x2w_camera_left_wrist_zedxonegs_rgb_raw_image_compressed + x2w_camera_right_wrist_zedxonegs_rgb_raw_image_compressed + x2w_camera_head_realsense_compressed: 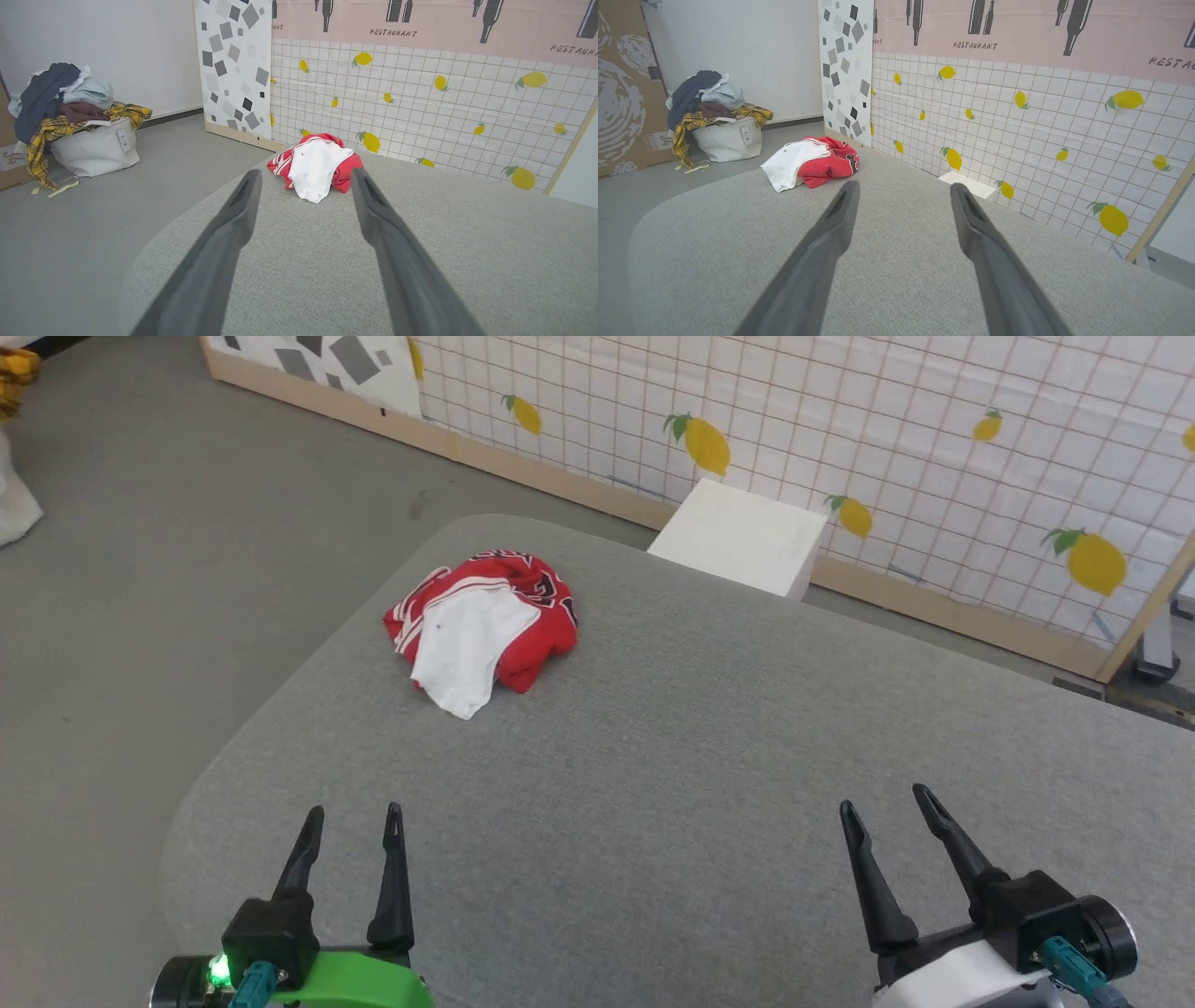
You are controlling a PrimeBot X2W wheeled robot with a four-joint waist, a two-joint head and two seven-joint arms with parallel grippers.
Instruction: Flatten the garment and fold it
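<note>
The garment (pixel 481 621) lies crumpled in a heap near the far left corner of the grey table (pixel 709 756), red with a white sleeve draped over its front and bits of black lettering at the back. It also shows as the garment (pixel 317 165) ahead of the left fingers and the garment (pixel 810 161) at the left of the right wrist view. My left gripper (pixel 355 814) hovers open near the table's front left, well short of the heap. My right gripper (pixel 885 798) is open at the front right, nothing between its fingers.
A white box (pixel 742 537) stands just beyond the table's far edge against the lemon-patterned wall (pixel 840 420). A white bag heaped with clothes (pixel 79 126) sits on the floor to the left. A cardboard panel (pixel 621 88) leans behind it.
</note>
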